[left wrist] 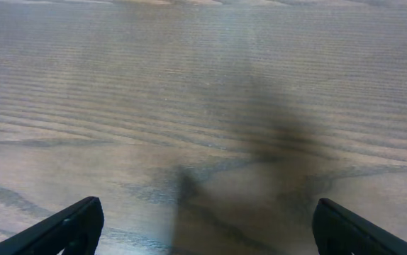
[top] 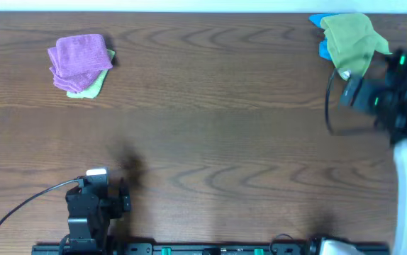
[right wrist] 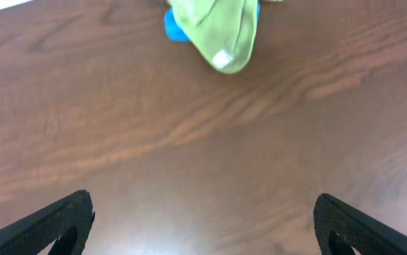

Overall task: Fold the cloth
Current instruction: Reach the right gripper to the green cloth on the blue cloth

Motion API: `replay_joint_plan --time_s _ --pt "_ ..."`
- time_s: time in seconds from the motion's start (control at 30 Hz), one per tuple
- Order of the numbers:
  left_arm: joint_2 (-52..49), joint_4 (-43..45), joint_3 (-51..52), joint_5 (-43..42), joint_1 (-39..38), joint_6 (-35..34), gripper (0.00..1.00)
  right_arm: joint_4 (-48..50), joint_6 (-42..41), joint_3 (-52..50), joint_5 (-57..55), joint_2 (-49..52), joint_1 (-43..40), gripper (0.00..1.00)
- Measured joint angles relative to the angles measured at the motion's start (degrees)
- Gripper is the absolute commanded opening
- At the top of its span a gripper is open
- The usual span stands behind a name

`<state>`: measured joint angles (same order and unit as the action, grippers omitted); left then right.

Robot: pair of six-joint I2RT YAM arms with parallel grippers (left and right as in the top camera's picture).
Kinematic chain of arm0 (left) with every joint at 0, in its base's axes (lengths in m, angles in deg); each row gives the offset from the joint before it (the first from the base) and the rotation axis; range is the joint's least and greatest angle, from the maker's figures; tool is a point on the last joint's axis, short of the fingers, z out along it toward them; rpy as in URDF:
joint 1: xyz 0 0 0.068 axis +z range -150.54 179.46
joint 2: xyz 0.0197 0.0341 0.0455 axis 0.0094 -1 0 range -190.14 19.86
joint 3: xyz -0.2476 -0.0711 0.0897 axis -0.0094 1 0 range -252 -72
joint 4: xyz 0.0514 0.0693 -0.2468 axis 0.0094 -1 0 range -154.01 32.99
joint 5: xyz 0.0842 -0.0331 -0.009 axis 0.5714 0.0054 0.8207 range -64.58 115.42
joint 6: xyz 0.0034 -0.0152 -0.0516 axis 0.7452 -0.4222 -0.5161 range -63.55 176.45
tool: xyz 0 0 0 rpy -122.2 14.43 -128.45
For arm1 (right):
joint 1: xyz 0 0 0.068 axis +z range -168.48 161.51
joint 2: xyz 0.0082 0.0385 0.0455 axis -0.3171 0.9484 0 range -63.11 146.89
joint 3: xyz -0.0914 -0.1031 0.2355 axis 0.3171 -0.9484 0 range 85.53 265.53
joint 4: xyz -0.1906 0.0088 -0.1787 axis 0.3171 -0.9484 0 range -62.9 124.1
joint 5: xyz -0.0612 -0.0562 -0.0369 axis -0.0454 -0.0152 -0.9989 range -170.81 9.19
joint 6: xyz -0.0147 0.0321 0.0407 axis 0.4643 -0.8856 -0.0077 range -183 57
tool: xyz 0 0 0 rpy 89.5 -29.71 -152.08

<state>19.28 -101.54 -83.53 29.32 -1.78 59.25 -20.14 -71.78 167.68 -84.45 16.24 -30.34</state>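
Note:
The lime-green cloth (top: 351,40) lies crumpled at the far right back of the table, on top of a bright blue cloth (top: 322,28). It also shows at the top of the right wrist view (right wrist: 221,32), with a white label at its near tip. My right gripper (top: 347,92) is just in front of the cloth, apart from it, open and empty (right wrist: 203,227) over bare wood. My left gripper (top: 106,185) is at the front left, open and empty (left wrist: 207,227) above the table.
A purple folded cloth (top: 80,58) sits on a paler green folded cloth (top: 94,86) at the back left. The blue cloth peeks out in the right wrist view (right wrist: 175,27). The wooden table (top: 218,120) ends at a white back edge.

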Motion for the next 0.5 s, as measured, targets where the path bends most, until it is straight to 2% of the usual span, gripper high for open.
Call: replay_joint_plan --time_s 0.27,0.5 --pt "0.0 0.0 0.0 0.0 0.0 0.0 0.95 -0.3 0.3 17.2 -0.3 21.5 -2.7 0.99" --pt "0.0 0.0 0.0 0.0 0.0 0.0 0.95 8.7 0.4 21.5 1.4 32.0 -4.4 0.99"
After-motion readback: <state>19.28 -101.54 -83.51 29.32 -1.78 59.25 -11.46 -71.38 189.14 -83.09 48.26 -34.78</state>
